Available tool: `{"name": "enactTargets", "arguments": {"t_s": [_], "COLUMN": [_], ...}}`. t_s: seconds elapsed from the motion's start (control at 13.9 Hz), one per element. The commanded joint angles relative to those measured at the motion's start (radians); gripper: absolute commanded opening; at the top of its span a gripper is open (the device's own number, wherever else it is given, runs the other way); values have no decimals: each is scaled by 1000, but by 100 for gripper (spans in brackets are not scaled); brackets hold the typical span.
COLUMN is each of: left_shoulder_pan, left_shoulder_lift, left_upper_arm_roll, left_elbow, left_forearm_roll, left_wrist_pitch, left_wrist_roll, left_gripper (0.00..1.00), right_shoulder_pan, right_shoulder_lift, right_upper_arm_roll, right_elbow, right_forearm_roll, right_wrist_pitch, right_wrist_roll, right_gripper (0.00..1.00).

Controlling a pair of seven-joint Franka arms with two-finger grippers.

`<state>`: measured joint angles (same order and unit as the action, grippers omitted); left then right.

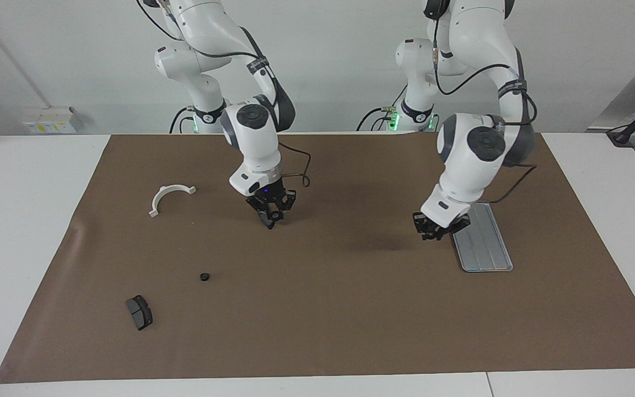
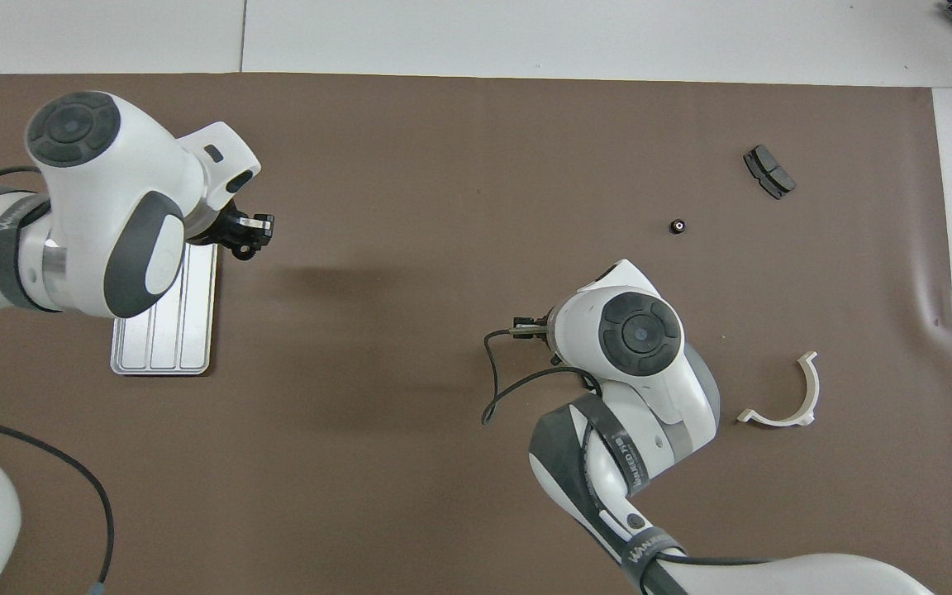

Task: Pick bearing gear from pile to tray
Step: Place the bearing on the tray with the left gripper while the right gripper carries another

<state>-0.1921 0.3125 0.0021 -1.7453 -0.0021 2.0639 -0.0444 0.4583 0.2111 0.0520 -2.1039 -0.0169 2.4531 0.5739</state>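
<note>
Left gripper (image 1: pixel 436 230) over tray (image 1: pixel 488 248) edge, centre-right of facing view. Right gripper (image 1: pixel 270 214) mid-frame. Can't tell either's grip. Ring (image 1: pixel 204 277) and pad (image 1: pixel 139 312) lower left on brown mat (image 1: pixel 350 320). White table (image 1: pixel 20 220), white wall (image 1: pixel 323 66).

We see a silver-grey tray (image 1: pixel 488 251) with lengthwise grooves on a plain brown mat (image 1: pixel 328 320), a white bracket (image 1: pixel 168 197), a black ring (image 1: pixel 204 277), a dark grey plate (image 1: pixel 139 312).
</note>
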Motion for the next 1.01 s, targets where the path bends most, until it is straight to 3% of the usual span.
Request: {"name": "enactTargets", "arguments": {"t_s": [0.0, 0.22, 0.36, 0.58, 0.65, 0.72, 0.79, 0.94], "left_shoulder_pan": [123, 206, 217, 215, 215, 217, 220, 246], "left_shoulder_lift": [-44, -85, -96, -110, -116, -127, -133, -139], "left_upper_arm_roll": [-13, -11, -10, -10, -10, -10, -8, -8], "left_elbow": [-113, -259, -330, -390, -407, -430, -447, -457], "left_forearm_roll": [-18, -19, -19, -19, -21, -19, -21, -19], "left_wrist_pitch": [60, 195, 254, 282, 286, 288, 286, 279], "left_wrist_roll": [182, 290, 293, 293, 294, 299, 314, 351], "left_gripper": [8, 9, 20, 21, 22, 22, 22, 22], "right_shoulder_pan": [78, 129, 146, 164, 165, 163, 163, 148], "right_shoulder_lift": [135, 238, 264, 295, 295, 297, 297, 280], "right_upper_arm_roll": [-3, -3, -3, -4, -4, -4, -6, -14], "right_elbow": [164, 320, 343, 340, 335, 340, 343, 344], "right_forearm_roll": [9, -5, -3, -6, -11, -14, -14, -12], "right_wrist_pitch": [-22, -77, -69, -31, -28, -35, -43, -49], "right_wrist_roll": [120, 241, 244, 264, 264, 264, 262, 261], "right_gripper": [10, 11, 13, 22, 31, 58, 100, 100]}}
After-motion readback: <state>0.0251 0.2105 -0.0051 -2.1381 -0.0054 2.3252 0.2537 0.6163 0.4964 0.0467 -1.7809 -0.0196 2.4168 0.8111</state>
